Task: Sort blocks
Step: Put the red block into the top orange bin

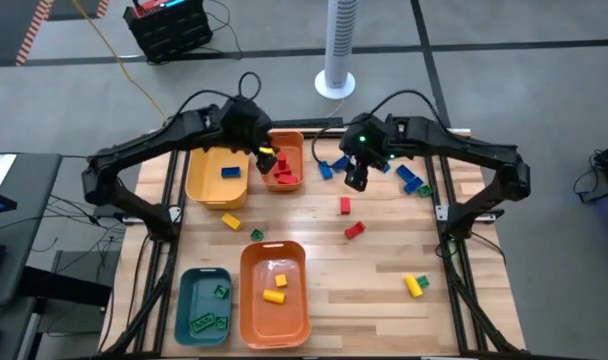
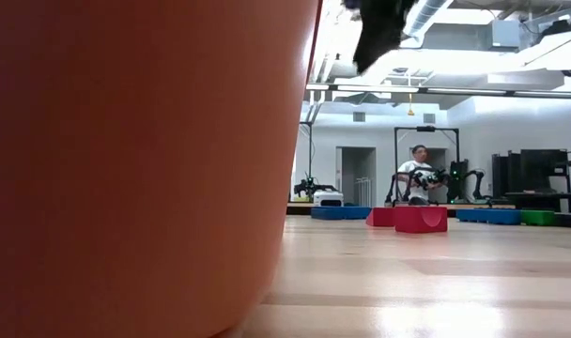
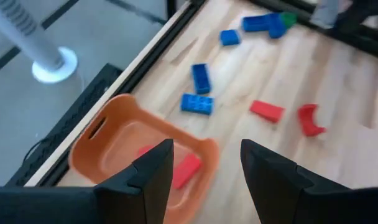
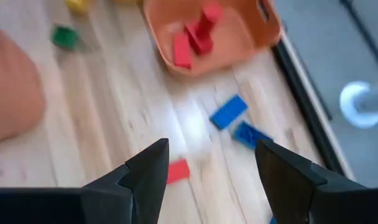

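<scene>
High view had my left gripper (image 1: 264, 158) hanging over the far orange bin (image 1: 295, 141), right at its left rim, fingers spread with nothing between them. That bin already held red blocks (image 1: 284, 177), so I read the spot as the drop point for reds. Left wrist view agreed: both dark fingers (image 3: 153, 177) stood apart above the bin's wall, a red block visible in the gap below.

My right gripper (image 1: 357, 179) hovered over bare wood just right of that bin, fingers also wide and empty. Right wrist view showed a loose red block (image 4: 177, 170) down between the fingers on the table, with two blue blocks (image 4: 229, 112) lying farther on toward the bin. I judged that red as the next pick, the jaws pre-opened to straddle it.

Plenty remained: blue blocks (image 1: 416, 183) scattered far right, two reds mid-table, a yellow one (image 1: 415, 285) near right. The near orange bin (image 1: 274, 325) carried yellows, the teal bin (image 1: 202, 324) greens, the yellow bin (image 1: 215, 194) one blue.
</scene>
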